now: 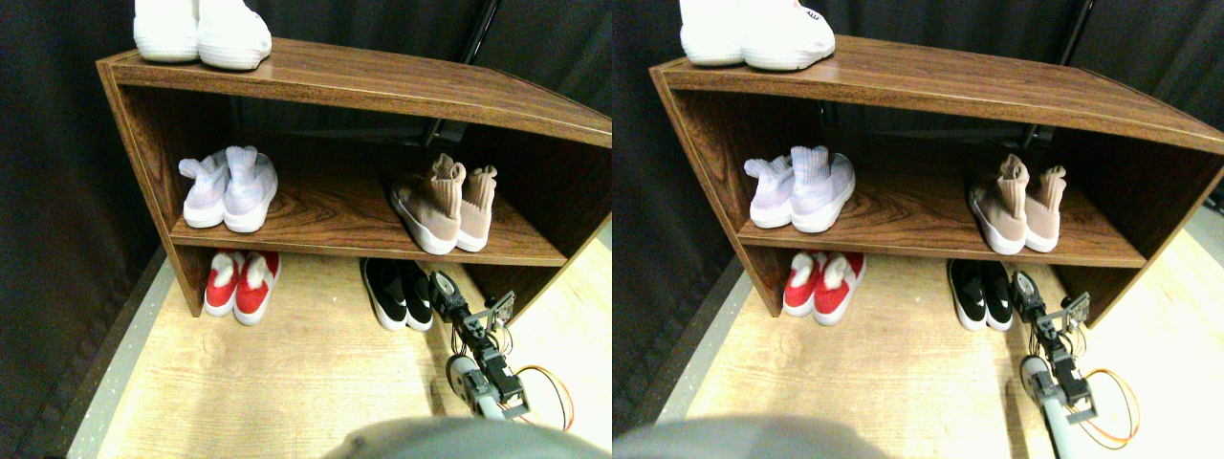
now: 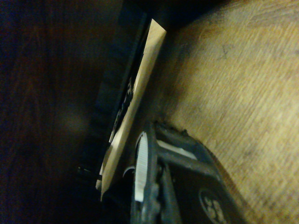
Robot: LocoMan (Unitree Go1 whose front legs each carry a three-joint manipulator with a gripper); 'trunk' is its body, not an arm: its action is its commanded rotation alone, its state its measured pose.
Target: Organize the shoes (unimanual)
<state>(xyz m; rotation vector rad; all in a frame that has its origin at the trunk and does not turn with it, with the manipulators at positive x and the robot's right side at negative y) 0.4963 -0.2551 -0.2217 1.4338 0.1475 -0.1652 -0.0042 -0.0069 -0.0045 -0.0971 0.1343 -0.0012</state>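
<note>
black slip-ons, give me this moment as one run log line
right gripper: on floor beside black slip-ons, contact unclear | tan sneakers: paired on middle shelf | red shoes: paired, floor

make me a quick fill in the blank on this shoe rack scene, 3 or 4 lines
1. The tan pair stands on the ____ shelf of the wooden rack.
2. On the floor, the pair left of the black slip-ons is ____ in colour.
3. The right gripper sits just to the ____ of the black slip-ons.
4. The white pair stands on the rack's ____.

Missing words: middle; red; right; top
</note>
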